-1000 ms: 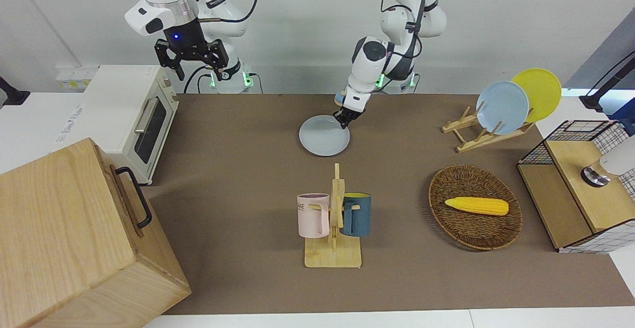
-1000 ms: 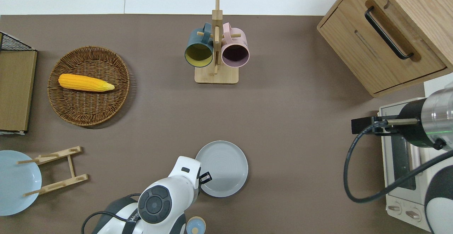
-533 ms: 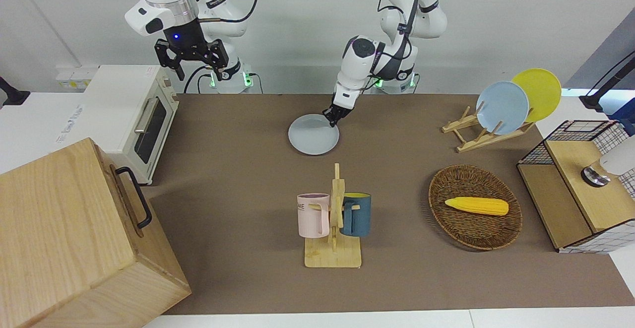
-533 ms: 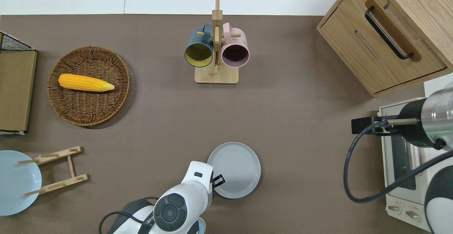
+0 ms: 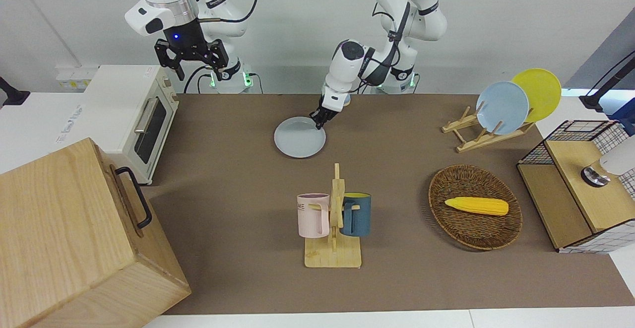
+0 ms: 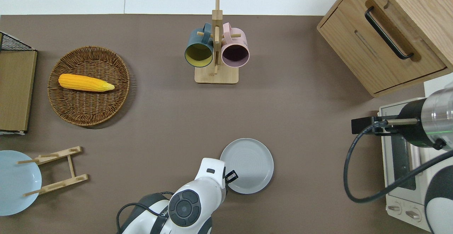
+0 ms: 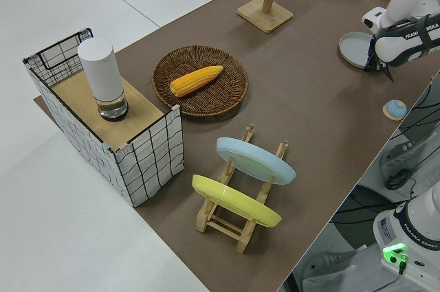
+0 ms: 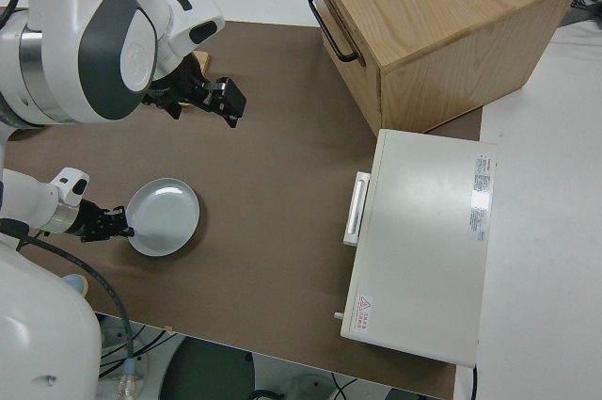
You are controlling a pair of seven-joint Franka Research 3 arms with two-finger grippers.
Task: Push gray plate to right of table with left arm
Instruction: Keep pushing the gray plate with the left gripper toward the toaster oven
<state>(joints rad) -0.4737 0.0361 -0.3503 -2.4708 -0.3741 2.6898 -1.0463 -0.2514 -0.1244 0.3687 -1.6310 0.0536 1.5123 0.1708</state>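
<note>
We are pressing our left tool (image 6: pixel 230 176) against the gray plate's (image 6: pixel 249 163) rim on the tabletop (image 6: pixel 159 113); its grip state is unclear. Our right arm is parked.

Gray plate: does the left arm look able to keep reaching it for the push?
Probably yes. The left gripper is already at the gray plate rim, and bare table lies between it and the toaster oven.

L gripper (image 8: pixel 120 222) low at gray plate (image 8: pixel 165 217) rim; toaster oven (image 8: pixel 420 246), wooden cabinet (image 8: pixel 440 28) nearby.
</note>
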